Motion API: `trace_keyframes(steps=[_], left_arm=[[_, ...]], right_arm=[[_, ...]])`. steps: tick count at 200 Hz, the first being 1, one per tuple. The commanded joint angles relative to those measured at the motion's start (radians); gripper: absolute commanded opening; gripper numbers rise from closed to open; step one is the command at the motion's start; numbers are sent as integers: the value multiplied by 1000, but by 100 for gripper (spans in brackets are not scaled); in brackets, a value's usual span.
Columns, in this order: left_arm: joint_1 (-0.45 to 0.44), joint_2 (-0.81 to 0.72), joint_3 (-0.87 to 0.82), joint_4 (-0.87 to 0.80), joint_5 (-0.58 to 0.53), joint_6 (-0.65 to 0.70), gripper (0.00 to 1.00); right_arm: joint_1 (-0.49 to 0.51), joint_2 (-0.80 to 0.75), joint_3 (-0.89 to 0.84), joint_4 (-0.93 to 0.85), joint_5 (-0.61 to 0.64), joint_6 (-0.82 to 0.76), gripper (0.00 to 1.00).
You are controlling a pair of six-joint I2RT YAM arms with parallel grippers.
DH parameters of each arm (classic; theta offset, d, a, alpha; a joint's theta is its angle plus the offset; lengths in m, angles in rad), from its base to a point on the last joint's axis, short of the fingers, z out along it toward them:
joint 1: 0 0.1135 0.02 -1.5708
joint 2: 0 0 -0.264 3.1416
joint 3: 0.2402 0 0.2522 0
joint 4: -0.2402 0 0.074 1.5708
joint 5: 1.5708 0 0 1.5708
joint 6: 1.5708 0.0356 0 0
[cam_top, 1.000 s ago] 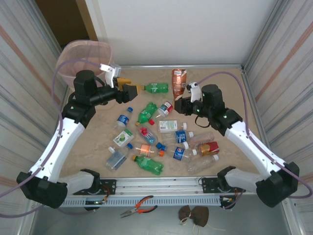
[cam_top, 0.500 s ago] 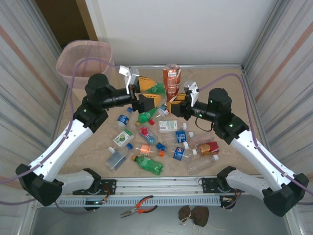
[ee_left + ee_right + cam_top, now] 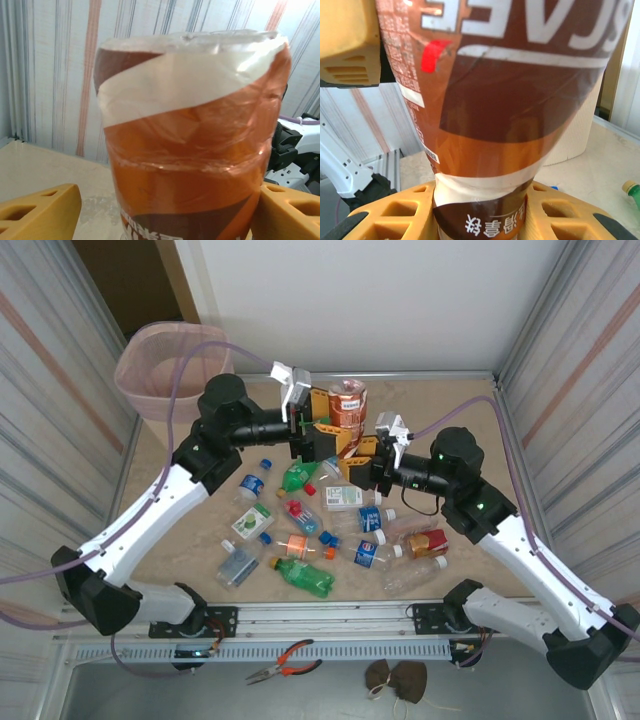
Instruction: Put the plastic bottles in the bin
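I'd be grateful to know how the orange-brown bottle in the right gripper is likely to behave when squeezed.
Probably soft: the bottle has a creased, dented wall, so it would likely buckle under a firm squeeze. Probably light: the right gripper holds it up by its narrow end. Its glossy label may prove slippery.

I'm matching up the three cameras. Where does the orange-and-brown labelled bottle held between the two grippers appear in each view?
Top external: orange-brown bottle upper centre, between the two arms.
Left wrist: bottle centre, large.
Right wrist: bottle centre, narrow end clamped in the right gripper at the bottom edge.
Shared landmark: left gripper's orange fingers beside it.
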Motion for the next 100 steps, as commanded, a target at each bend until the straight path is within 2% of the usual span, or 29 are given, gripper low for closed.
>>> trace_keyframes(steps=[1,27,50,83,100], left_arm=[[-5,13,37,54,52,17,81],[-7,32,39,77,94,23,75],[-18,34,28,83,87,34,70],[-23,34,33,64,90,43,72],[-27,35,30,67,85,46,70]], right_arm=[[11,-34,37,15,-17,-25,6],[12,-42,38,10,-10,-20,6],[13,-45,35,10,-6,-16,6],[17,-46,45,-8,29,-10,6],[16,-47,48,-26,48,-17,6]])
